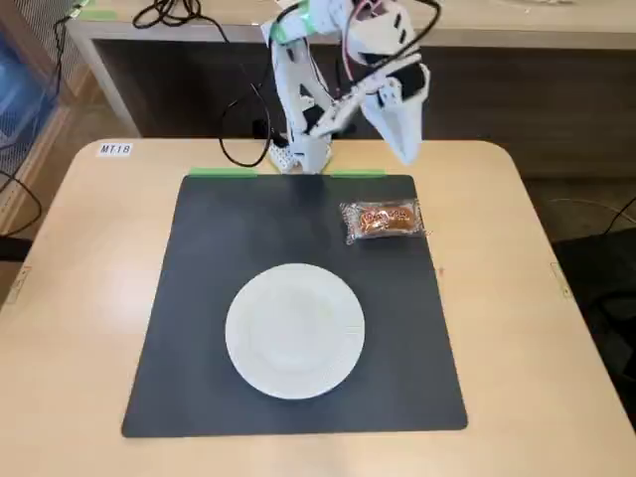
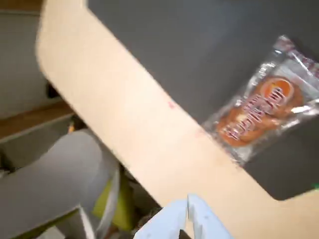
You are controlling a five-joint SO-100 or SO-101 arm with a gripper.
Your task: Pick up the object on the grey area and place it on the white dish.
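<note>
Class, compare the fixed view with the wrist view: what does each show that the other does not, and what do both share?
Only the fixed view shows the white dish, empty on the mat, and the whole arm. Only the wrist view shows the packet's red lettering close up and the floor beyond the table edge. Both show the packet, the mat, the beige table and the gripper, raised and empty.

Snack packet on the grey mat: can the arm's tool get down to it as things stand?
Probably yes. The snack packet lies flat and alone near the far right corner of the grey mat, clear of the white dish. The tool hangs above and just behind it with nothing between; its tips look closed.
</note>
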